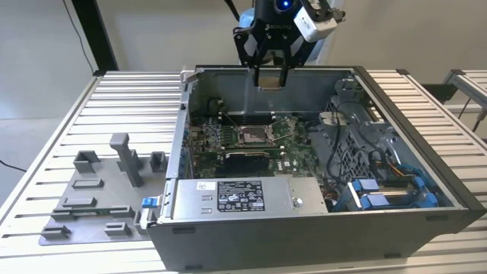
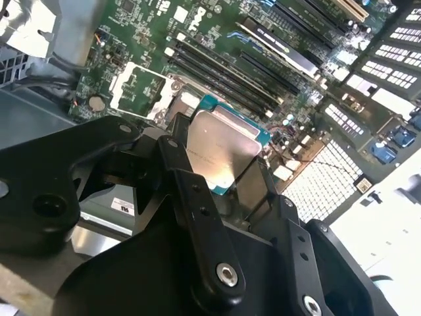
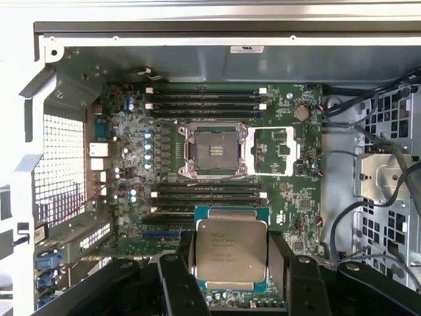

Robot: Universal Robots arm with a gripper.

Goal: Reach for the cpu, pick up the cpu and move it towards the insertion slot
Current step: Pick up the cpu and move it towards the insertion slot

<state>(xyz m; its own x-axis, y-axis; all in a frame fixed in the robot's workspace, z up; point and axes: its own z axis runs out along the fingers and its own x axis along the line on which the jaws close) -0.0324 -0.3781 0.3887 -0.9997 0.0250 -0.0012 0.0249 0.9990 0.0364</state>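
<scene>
I've got the cpu (image 3: 231, 249) pinched between the jaws of the gripper (image 1: 272, 77), held flat w/ its metal top facing the cameras in both wrist views (image 2: 220, 150). In the exterior view the gripper hangs above the open computer case (image 1: 426, 188), up near its back wall, well clear of the motherboard (image 1: 293, 154). So pickup is done and the chip is airborne over the board.

The insertion slot (image 3: 214, 150) sits open in the first wrist view, frame swung aside, pin field exposed. It's ahead of the chip, w/ a row of memory slots (image 3: 207, 193) between them in that picture. Same socket shows in the exterior view (image 1: 254, 134), below the gripper and nearer the camera.

Risks as I judge them:
- Grip is on the chip's edges only; a thin flat part can twist or slip if I jolt the arm.
- A drop from this height onto the pin field could bend pins.
- Can't confirm chip orientation vs. socket from here; a rotated approach would not seat.
- Cables (image 3: 368, 217) lie to one side of the board; a wide swing might snag them.
</scene>
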